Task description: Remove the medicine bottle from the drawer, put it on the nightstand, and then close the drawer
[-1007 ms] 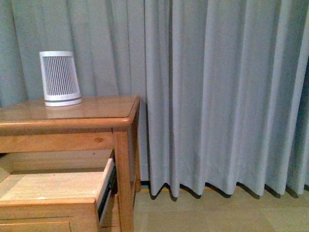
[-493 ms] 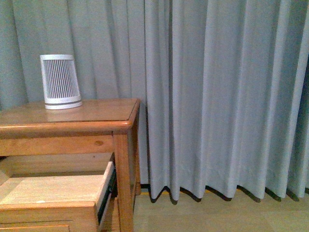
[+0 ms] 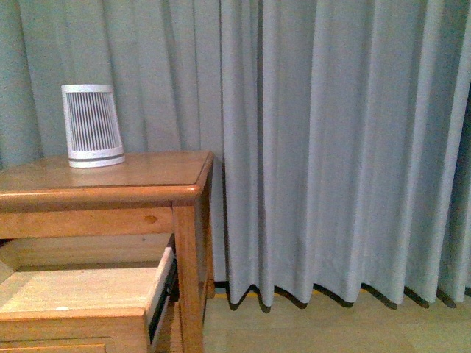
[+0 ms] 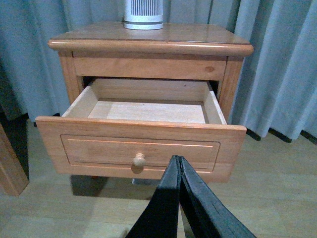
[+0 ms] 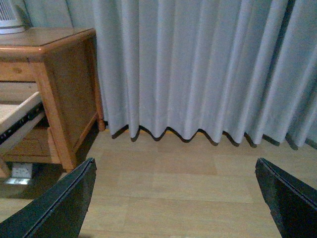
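Observation:
The orange-brown nightstand point(image 3: 147, 173) stands at the left against the curtain. Its upper drawer point(image 3: 81, 290) is pulled out, and its pale interior shows. In the left wrist view the drawer front point(image 4: 99, 146) with its round knob point(image 4: 139, 159) faces me, and the visible part of the inside looks bare. The medicine bottle seems to show only as a small white bit inside the open drawer in the front view. My left gripper point(image 4: 178, 157) is shut and empty, just in front of the drawer front, right of the knob. My right gripper point(image 5: 176, 166) is open and empty over the floor, to the right of the nightstand point(image 5: 64, 64).
A tall white ribbed device point(image 3: 92, 125) stands on the nightstand top at the back; it also shows in the left wrist view point(image 4: 143, 12). A grey-green curtain point(image 3: 331, 147) hangs behind everything. Pale wood floor point(image 5: 178, 188) lies to the right.
The front view has shifted slightly, so the nightstand and ribbed device sit a little lower in the frame. The drawer stays open as before.

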`<action>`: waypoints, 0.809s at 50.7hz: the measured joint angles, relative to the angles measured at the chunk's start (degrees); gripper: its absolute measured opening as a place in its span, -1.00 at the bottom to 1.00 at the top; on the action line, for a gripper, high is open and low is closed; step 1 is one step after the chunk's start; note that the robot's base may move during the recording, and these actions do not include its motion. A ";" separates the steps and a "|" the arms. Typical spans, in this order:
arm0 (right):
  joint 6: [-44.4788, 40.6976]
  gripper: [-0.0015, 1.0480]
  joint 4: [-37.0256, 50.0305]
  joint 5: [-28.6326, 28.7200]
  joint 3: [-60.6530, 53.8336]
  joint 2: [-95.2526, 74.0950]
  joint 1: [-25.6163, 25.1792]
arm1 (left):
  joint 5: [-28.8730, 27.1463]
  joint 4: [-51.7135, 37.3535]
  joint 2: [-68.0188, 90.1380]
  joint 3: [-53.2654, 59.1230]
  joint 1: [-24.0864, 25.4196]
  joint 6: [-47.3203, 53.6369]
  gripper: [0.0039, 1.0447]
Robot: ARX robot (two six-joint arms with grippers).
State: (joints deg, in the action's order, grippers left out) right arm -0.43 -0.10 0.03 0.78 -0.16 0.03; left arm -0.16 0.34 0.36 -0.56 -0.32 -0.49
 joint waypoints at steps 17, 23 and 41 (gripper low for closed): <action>0.02 0.87 0.00 -0.24 0.00 0.00 0.00 | 0.24 0.00 -0.04 0.00 0.02 0.04 -0.29; 0.00 0.87 0.00 -0.22 0.00 0.00 0.00 | 0.20 0.00 -0.04 0.00 0.02 0.04 0.08; 0.02 0.87 0.02 -0.15 0.00 0.02 0.02 | 0.15 -0.02 -0.22 0.00 0.02 0.24 0.87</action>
State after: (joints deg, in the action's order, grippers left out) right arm -0.40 -0.08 -0.12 0.78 -0.14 0.05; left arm -0.01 0.32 0.14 -0.56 -0.30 -0.25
